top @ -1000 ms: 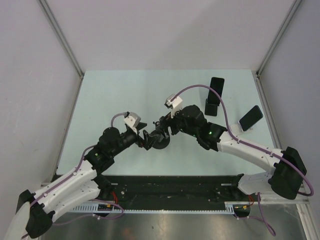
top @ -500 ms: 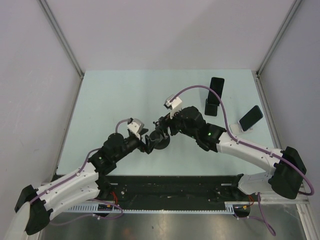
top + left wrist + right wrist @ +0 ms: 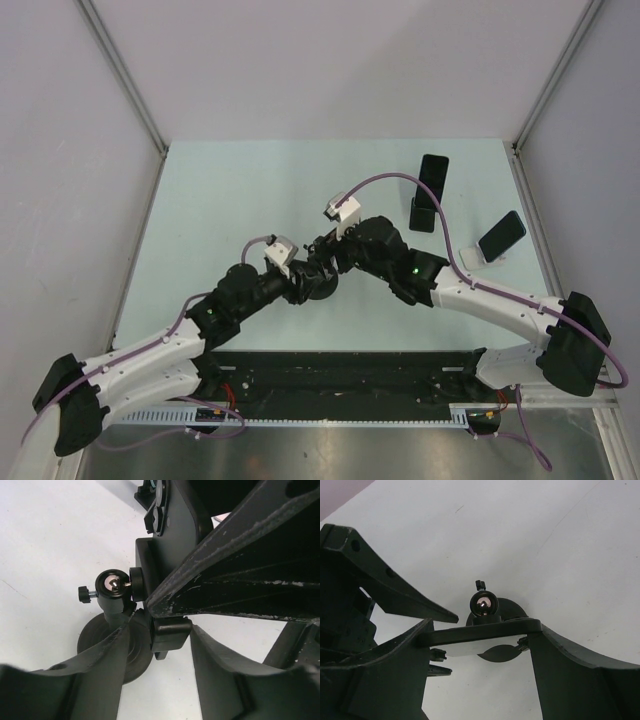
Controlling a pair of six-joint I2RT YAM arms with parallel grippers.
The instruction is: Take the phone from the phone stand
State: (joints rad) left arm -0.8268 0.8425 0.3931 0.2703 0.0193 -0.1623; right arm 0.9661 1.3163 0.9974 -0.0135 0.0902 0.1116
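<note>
A black phone stand with a round base [image 3: 322,291] and a ball joint [image 3: 485,605] stands mid-table. The phone [image 3: 470,631] shows edge-on as a dark flat slab with a pale underside. My right gripper [image 3: 481,636] is shut on it, one finger at each end, above the base [image 3: 512,609]. It also shows in the top view [image 3: 322,262]. My left gripper [image 3: 162,630] is open, its fingers on either side of the stand's lower holder block [image 3: 170,635], beside the ball joint [image 3: 112,586]. It meets the stand from the left [image 3: 300,283].
Two other stands with phones are at the back right: a black phone on a black stand [image 3: 430,190] and a dark phone on a white stand [image 3: 500,238]. The table's side rails and walls close in left and right.
My left arm has moved down, bringing its fingers around the stand's lower part. My right gripper has stayed at the stand, shifting only slightly.
</note>
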